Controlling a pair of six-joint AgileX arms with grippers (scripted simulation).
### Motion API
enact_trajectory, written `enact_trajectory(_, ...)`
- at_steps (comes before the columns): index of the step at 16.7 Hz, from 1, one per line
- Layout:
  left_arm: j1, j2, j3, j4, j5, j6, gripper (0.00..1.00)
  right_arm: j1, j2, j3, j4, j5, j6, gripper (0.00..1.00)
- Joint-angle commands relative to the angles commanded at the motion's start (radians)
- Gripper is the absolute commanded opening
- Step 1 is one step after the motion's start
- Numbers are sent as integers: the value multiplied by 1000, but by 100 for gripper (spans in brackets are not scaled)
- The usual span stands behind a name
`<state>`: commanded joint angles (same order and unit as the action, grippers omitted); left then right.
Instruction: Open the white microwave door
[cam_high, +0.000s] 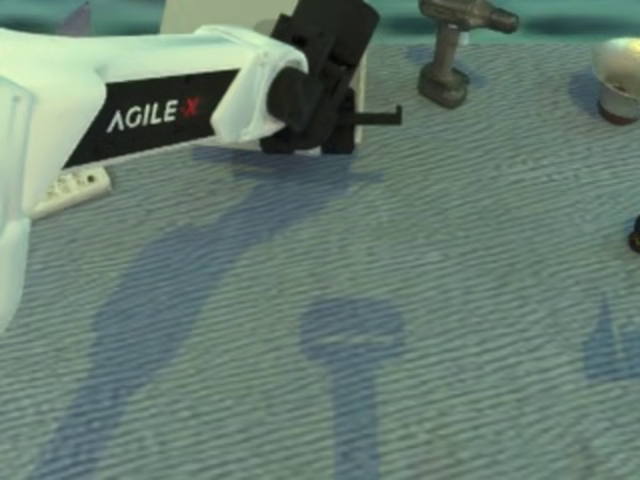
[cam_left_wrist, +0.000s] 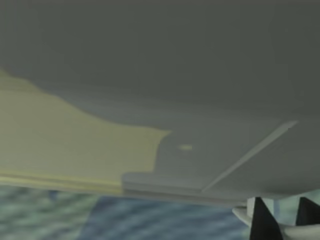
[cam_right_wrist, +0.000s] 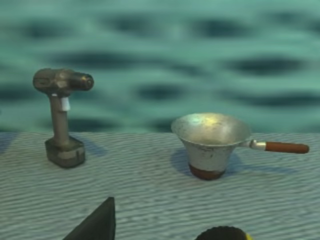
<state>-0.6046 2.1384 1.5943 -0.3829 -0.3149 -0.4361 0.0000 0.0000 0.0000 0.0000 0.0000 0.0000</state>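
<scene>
The white microwave (cam_high: 225, 18) stands at the far edge of the table, largely covered by my left arm (cam_high: 150, 110). In the left wrist view the white microwave door (cam_left_wrist: 210, 75) fills the picture from very close, and a yellowish sunlit patch of its front shows at one side. My left gripper (cam_left_wrist: 285, 222) is at the door's right end. Its two dark fingertips (cam_left_wrist: 262, 222) stand close together with a pale edge of the door between them. My right gripper (cam_right_wrist: 157, 232) is parked away from the microwave; one fingertip (cam_right_wrist: 102, 220) shows, far off the middle.
A grey drill (cam_high: 450, 50) stands right of the microwave. A metal pan with a red handle (cam_right_wrist: 212, 142) sits at the far right. A white remote (cam_high: 72, 188) lies at the left under my arm. A dark round thing (cam_right_wrist: 222, 233) with a yellow edge lies near my right gripper.
</scene>
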Motion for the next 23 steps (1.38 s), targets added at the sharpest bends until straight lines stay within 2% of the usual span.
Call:
enact_trajectory(5,12,-38,-54,36,25,42,0,0,0,0,0,0,0,100)
enact_trajectory(23,12,-38,-55,37,26,43,0,0,0,0,0,0,0,100)
